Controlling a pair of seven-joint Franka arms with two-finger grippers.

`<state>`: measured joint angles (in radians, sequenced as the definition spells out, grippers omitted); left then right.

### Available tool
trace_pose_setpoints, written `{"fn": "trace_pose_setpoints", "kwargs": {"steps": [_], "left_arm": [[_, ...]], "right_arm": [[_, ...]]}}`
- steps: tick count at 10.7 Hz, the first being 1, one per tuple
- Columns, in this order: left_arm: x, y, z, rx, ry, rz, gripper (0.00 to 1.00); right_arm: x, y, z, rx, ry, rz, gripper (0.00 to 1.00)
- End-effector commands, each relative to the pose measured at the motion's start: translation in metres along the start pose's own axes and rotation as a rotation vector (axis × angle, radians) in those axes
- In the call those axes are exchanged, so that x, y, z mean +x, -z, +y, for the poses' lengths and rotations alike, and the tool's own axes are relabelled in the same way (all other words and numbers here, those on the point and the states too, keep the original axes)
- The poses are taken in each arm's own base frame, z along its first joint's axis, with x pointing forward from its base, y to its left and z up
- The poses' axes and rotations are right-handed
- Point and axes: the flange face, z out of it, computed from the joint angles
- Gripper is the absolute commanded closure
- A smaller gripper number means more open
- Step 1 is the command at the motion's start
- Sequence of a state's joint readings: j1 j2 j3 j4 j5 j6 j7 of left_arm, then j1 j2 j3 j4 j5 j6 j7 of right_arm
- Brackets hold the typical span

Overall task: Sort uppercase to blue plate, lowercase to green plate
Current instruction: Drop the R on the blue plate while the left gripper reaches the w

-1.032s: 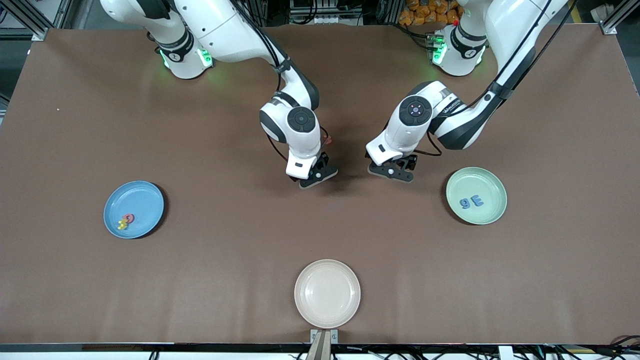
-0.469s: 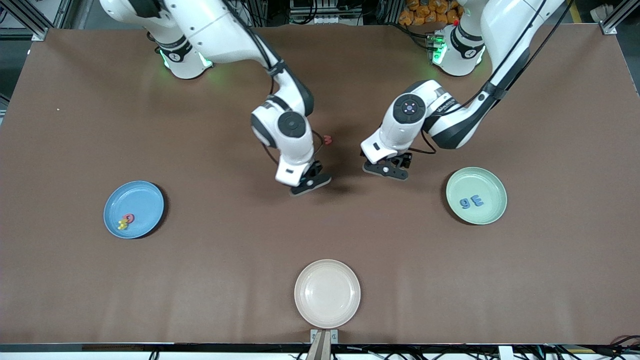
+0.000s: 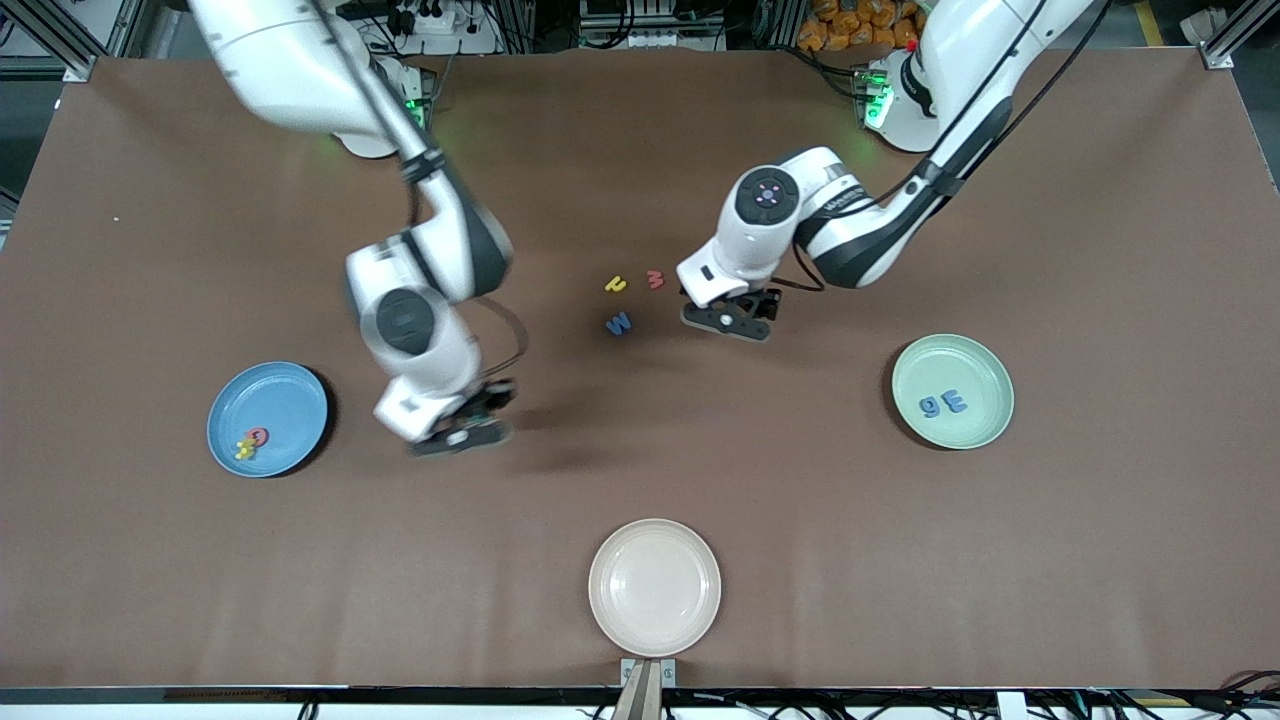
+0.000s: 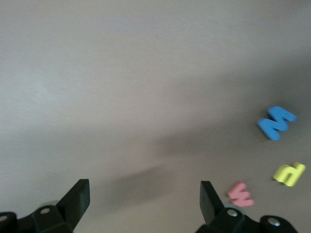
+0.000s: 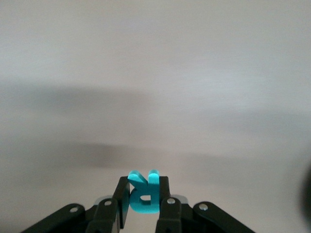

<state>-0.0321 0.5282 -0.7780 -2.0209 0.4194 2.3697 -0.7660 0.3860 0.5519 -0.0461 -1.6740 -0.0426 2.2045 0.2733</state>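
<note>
Teal R (image 5: 143, 193) half-hidden between fingers (image 5: 162, 200)

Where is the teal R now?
The teal R is held in the shut right gripper, over bare table between the blue plate and the cream-white plate.

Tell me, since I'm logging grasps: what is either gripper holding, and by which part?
The right gripper pinches the teal R by its flat faces; the left gripper is open, empty.
</note>
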Motion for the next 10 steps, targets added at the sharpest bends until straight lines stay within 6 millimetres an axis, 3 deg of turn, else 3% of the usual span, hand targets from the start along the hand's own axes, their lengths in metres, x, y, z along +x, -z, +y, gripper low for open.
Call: {"fn": "trace_pose_setpoints", "kwargs": {"steps": [1,3,6,7,8,10], "left_arm": [[-0.018,-0.004,0.054,-0.026,0.111,-0.021,0.0],[-0.033,-0.021,0.074,-0.001,0.267,-0.036,0.0],[-0.063,-0.062,0.101,0.045,0.416,-0.087,0.0],[-0.069,-0.075,0.104,0.076,0.467,-0.079,0.0],[-0.069,-0.081,0.104,0.089,0.49,-0.071,0.0],[-0.059,-0.078,0.107,0.081,0.496,-0.053,0.0]], "right_arm": [[0.017,-0.011,0.111,-0.001,-0.095,-0.013,1.0],[0.016,-0.029,0.206,0.009,0.006,-0.043,1.0],[0.005,-0.038,0.279,0.019,0.084,-0.065,1.0],[0.0,-0.041,0.285,0.03,0.066,-0.099,0.37],[-0.002,-0.041,0.285,0.038,0.06,-0.11,0.0],[-0.002,-0.041,0.273,0.044,0.074,-0.136,0.0]]}}
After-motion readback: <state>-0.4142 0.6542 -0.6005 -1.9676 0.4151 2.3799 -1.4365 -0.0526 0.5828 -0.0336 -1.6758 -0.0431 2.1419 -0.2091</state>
